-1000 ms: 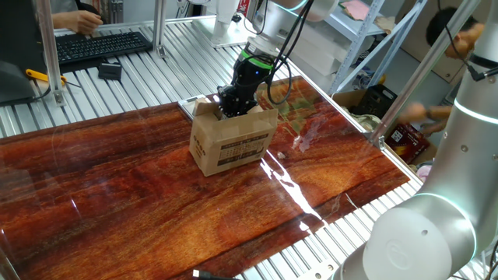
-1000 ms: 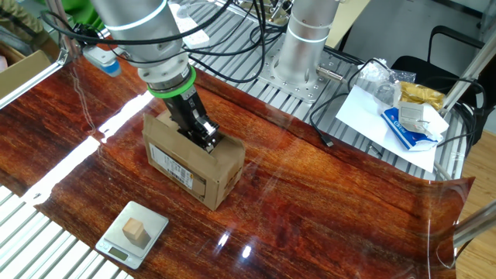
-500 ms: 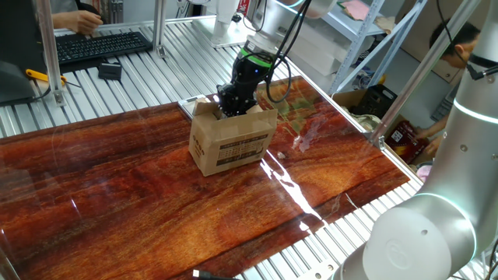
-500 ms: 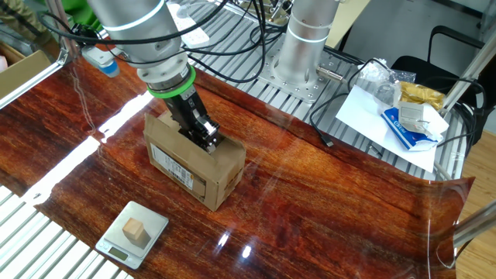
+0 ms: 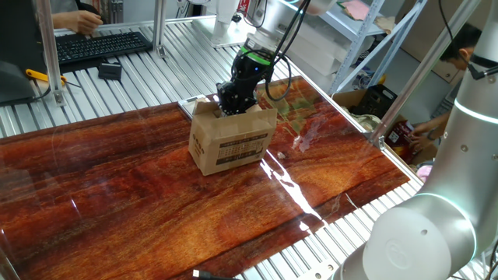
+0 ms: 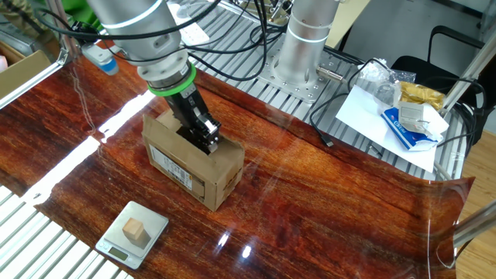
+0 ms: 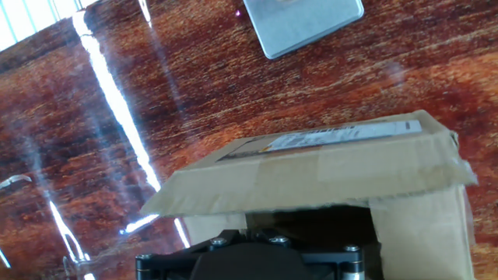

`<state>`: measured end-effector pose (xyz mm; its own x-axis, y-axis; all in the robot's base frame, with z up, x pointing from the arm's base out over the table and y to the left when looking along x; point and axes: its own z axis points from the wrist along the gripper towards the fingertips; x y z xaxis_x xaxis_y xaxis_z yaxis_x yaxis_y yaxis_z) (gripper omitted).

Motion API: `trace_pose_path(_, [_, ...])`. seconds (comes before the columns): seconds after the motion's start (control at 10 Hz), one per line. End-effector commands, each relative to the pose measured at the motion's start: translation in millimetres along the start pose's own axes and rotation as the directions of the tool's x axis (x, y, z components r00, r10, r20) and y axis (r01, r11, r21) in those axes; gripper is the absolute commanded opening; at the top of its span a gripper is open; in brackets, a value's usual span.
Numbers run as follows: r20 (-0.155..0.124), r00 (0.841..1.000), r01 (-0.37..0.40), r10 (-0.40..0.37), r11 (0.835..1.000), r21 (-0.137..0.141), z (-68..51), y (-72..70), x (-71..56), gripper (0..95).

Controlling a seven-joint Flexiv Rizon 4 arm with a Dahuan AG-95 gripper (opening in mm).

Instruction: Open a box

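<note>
1. While it sat near the middle of the shiny wooden table (image 5: 140, 194), the box (image 5: 231, 142) stood with black print on its long side, a little nearer the far edge.
2. One top flap (image 7: 311, 175) was lifted up, and it filled the middle of the hand view with a dark gap under it.
3. The gripper (image 6: 203, 139) pointed steeply down into the top of the box, and its tip was hidden behind the cardboard.
4. Its fingers were pressed together, and I could not see anything held between them.
5. A green ring (image 6: 171, 84) went round the arm just above the black hand.
6. On the near side of the box, in the other fixed view, a small silver scale (image 6: 132, 235) lay on the table with a little wooden block (image 6: 136, 230) on it.
7. Far to the right in that view, white paper (image 6: 372, 116) and a blue packet (image 6: 408, 129) lay on the metal bench, well apart from the box.
8. Behind the table in one fixed view, a black keyboard (image 5: 101, 43) rested on the metal slats.
</note>
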<state>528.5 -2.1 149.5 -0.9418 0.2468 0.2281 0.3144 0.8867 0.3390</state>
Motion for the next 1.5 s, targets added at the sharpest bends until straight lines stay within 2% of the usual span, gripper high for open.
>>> trace_pose_path(0.1, [-0.008,1.0,-0.022,0.022,0.999,-0.025,-1.2,2.6,2.1,0.0])
trace_pose_path(0.2, [-0.009,1.0,-0.028,0.028,0.999,-0.028,-1.4,3.7,2.7,0.0])
trace_pose_path(0.9, [-0.038,0.994,-0.106,0.102,0.989,-0.102,-5.2,12.9,8.9,0.0])
trace_pose_path(1.2, [-0.037,0.995,-0.099,0.096,0.99,-0.102,-8.3,24.3,16.9,0.0])
trace_pose_path(1.4, [-0.022,0.998,-0.062,0.06,0.992,-0.108,-8.7,30.8,21.2,0.0])
trace_pose_path(1.5, [-0.013,1.0,-0.029,0.028,0.996,-0.09,-8.8,32.4,22.4,0.0])
